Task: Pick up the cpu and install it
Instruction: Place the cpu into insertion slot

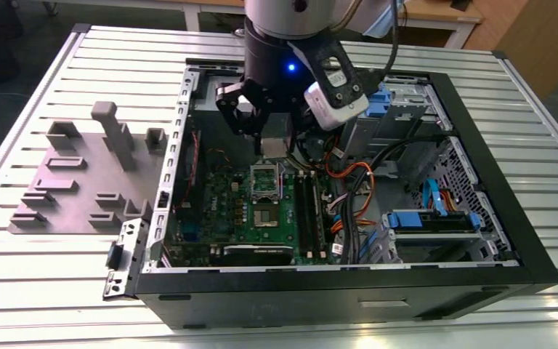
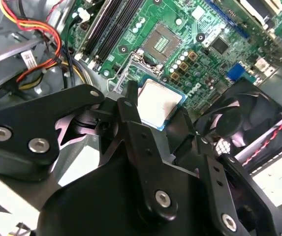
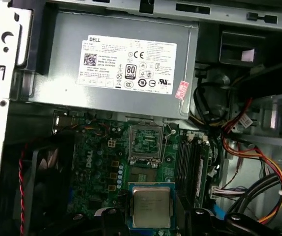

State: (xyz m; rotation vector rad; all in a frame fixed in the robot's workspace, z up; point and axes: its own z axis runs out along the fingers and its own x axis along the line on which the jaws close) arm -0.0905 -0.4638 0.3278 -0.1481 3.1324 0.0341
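Your gripper [image 2: 159, 107] clamps the cpu [image 2: 156, 101] by opposite edges; I'd judge it light, stiff and fragile. In the exterior view, the socket [image 1: 264, 179] lies at its six o'clock.

The exterior view looks steeply down from above the near side of the open case [image 1: 357, 291] on the slatted table [image 1: 46, 291], far enough off to take in my gripper [image 1: 272, 142] over it. Both wrist views ride close above the green board [image 3: 99, 157]. The first faces the power supply [image 3: 121, 64]; the second looks slantwise past my fingers [image 2: 131, 123]. All three share the empty socket [image 1: 265, 180]; both wrist views share the cpu [image 3: 151, 206].
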